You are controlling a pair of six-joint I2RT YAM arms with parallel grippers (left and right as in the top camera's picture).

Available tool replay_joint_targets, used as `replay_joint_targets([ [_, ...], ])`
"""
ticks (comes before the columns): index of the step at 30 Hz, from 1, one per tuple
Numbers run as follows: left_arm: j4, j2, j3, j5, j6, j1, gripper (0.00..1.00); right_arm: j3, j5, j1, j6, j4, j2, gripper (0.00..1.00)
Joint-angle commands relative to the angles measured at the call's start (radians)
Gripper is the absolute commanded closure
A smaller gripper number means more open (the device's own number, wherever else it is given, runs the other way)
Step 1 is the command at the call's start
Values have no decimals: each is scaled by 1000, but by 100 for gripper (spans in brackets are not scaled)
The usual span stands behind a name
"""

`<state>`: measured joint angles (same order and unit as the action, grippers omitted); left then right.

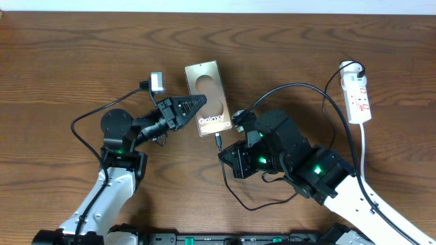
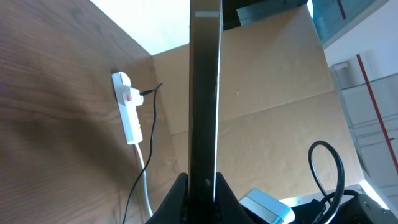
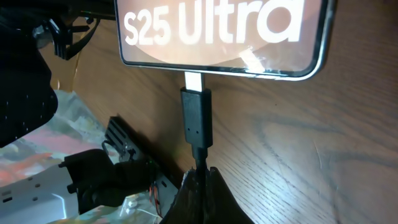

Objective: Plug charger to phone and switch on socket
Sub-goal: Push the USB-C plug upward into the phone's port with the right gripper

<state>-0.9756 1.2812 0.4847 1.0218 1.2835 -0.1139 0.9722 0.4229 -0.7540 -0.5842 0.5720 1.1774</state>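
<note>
The phone (image 1: 208,97) is held above the table, bronze face up with "Galaxy" lettering. My left gripper (image 1: 193,104) is shut on its left edge; in the left wrist view the phone (image 2: 205,93) shows edge-on between the jaws (image 2: 202,186). The charger's black plug tip (image 3: 196,118) has its metal end at the phone's (image 3: 217,31) bottom port. My right gripper (image 3: 202,180) is shut on the cable just behind the plug, also seen overhead (image 1: 221,150). The black cable (image 1: 300,87) runs to the white socket strip (image 1: 356,92) at the far right, also in the left wrist view (image 2: 127,106).
The socket's thick white cord (image 1: 362,150) runs down toward the right arm (image 1: 320,170). The charger cable (image 1: 259,204) loops on the table below the right gripper. The left arm's base (image 1: 117,126) sits at the left.
</note>
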Motion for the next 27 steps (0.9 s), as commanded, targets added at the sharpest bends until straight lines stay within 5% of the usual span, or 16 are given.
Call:
replay_joint_targets([
  [1,-16,-8,32,14,2,-2,93,-3,-2,7,5,-7,1,99],
  [27,-16,-8,32,13,32,-2,93,-3,-2,7,5,4,1,99],
])
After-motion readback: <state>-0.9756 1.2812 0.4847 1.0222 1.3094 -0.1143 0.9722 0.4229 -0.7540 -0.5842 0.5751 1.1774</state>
